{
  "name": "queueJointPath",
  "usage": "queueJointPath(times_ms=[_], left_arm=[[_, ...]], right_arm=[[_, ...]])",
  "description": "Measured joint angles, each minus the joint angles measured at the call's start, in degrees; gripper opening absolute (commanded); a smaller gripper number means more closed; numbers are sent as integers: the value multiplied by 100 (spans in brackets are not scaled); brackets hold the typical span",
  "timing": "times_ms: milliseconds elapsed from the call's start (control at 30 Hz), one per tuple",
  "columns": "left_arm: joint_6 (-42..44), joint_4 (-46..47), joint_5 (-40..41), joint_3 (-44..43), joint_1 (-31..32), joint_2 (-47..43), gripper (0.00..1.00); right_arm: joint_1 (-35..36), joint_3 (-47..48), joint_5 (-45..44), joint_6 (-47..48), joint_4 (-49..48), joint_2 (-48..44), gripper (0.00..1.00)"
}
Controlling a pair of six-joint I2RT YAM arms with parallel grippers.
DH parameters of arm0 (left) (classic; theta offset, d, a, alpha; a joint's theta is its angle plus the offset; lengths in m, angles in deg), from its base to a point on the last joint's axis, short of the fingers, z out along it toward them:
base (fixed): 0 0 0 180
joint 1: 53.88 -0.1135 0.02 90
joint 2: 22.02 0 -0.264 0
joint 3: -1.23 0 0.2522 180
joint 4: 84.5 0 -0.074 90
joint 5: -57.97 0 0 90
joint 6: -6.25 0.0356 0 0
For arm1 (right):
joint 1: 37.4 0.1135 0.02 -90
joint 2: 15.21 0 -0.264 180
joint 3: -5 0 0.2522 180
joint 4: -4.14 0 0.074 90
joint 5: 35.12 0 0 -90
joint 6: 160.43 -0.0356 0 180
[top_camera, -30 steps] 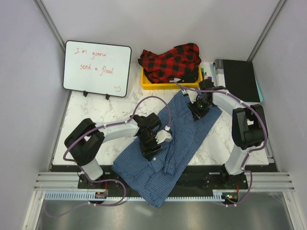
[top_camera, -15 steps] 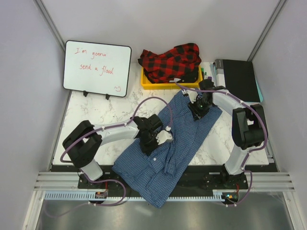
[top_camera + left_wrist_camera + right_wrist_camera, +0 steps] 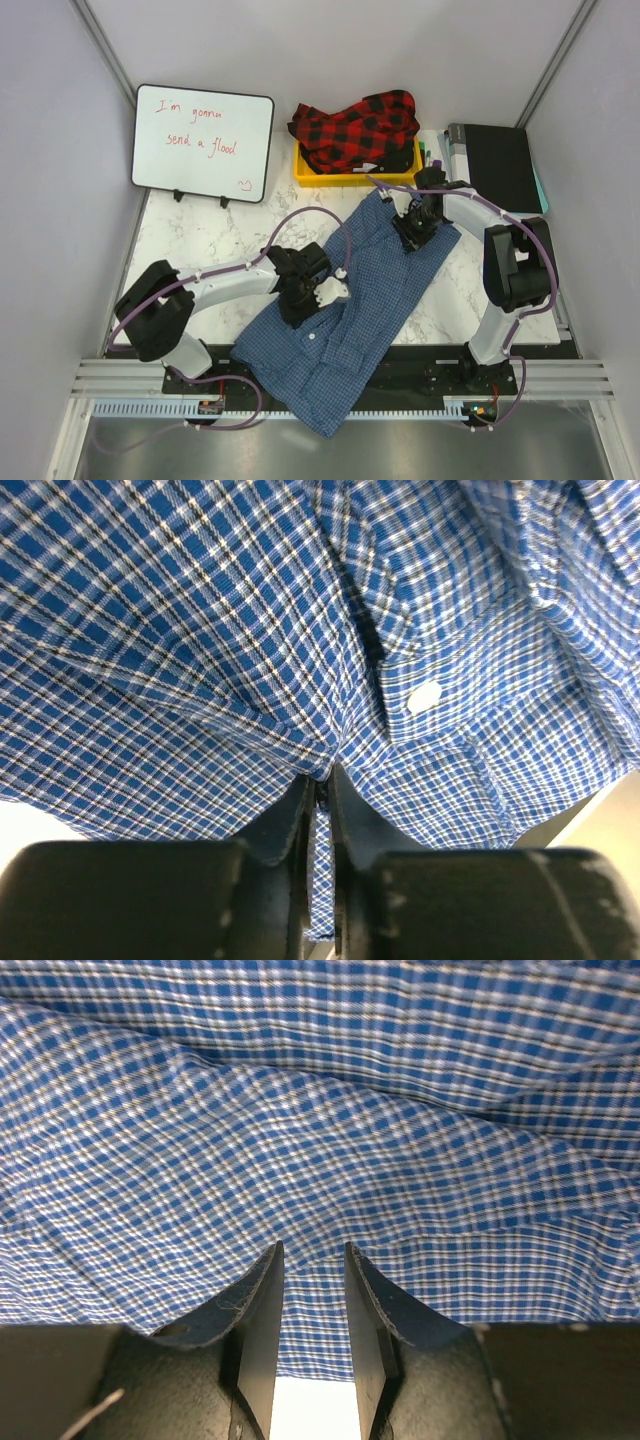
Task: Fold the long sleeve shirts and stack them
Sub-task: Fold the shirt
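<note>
The blue checked shirt (image 3: pixel 375 285) lies slantwise across the marble table, its near end hanging over the front edge. My left gripper (image 3: pixel 322 296) is at the shirt's left-middle, shut, with a strip of blue cloth pinched between its fingers (image 3: pixel 320 780); a white button (image 3: pixel 424 696) shows just beyond. My right gripper (image 3: pixel 413 228) rests on the shirt's far end, jaws apart, its tips (image 3: pixel 314 1250) pressing on the cloth (image 3: pixel 300 1110), which wrinkles around them. The red-and-black plaid shirt (image 3: pixel 357 128) sits bunched in a yellow bin (image 3: pixel 302 176) at the back.
A whiteboard (image 3: pixel 203 142) with red writing stands at the back left. A black box (image 3: pixel 495 165) lies at the back right beside the bin. Grey walls enclose both sides. Bare marble (image 3: pixel 210 240) shows left of the shirt.
My left gripper has closed on the blue cloth and drawn back to the left, pulling the shirt's middle fold with it. The right gripper has stayed put.
</note>
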Motion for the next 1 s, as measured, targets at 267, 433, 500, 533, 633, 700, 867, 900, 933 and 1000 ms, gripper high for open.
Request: queueJointPath(times_ms=[267, 433, 500, 533, 633, 700, 867, 900, 933, 1000], left_arm=[[131, -133, 227, 140, -160, -13, 66], [479, 28, 44, 299, -323, -820, 65], [627, 151, 37, 299, -321, -992, 56], [699, 212, 42, 299, -321, -911, 54], [789, 308, 50, 341, -315, -457, 48], [817, 323, 59, 380, -254, -52, 45], [800, 114, 96, -39, 144, 551, 43], [776, 55, 92, -175, 247, 675, 42], [739, 11, 76, -319, 358, 811, 42], [658, -39, 35, -546, 579, 1008, 41]], right_arm=[[0, -52, -7, 2, 11, -122, 38], [-9, -149, -186, 44, -20, -439, 38], [-48, -166, -289, 52, -17, -514, 37], [-85, -166, -337, 63, -26, -518, 37], [-199, -175, -533, 111, -39, -498, 37], [-256, -177, -662, 140, -66, -450, 35], [-264, -173, -973, 251, -396, 118, 31], [-262, -153, -1038, 269, -420, 295, 29], [-256, -61, -1084, 297, -437, 339, 28], [-258, 81, -1193, 343, -529, 457, 27]])
